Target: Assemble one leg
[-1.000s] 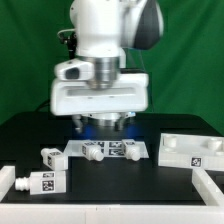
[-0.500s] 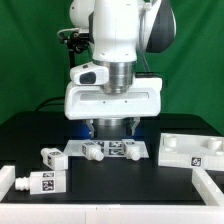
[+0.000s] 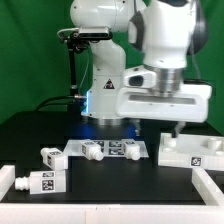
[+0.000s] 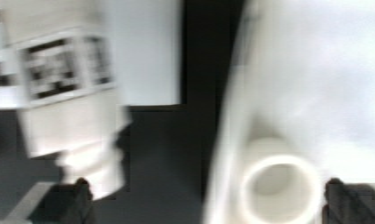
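Wide white tray-like board (image 3: 190, 150) with recessed corners, lying on the black table (image 3: 25, 145) at the exterior view's right. White two-finger gripper (image 3: 176, 128) hanging just above that board's left end, not touching it.

In the wrist view: gripper (image 4: 210, 203) spread wide, dark fingertips (image 4: 68, 200) well apart, nothing gripped. Between them only the board's edge (image 4: 273, 120) with a round socket, and a strip of table.

Short chunky white plastic leg (image 4: 63, 90), black-and-white square tag on its side, lying just beside the board, apart from it across a dark gap, narrower end towards the fingertips. Free of both fingers.

Four white pegs of that kind counted in the exterior view, all lying down:
- right peg (image 3: 133, 150) and middle peg (image 3: 92, 151) at the thin flat marker board (image 3: 112, 147); on it or against it, cannot tell.
- left peg (image 3: 48, 156) beside that board.
- front peg (image 3: 45, 183) nearest the camera.

Which of these matches the wrist-view leg: cannot tell.
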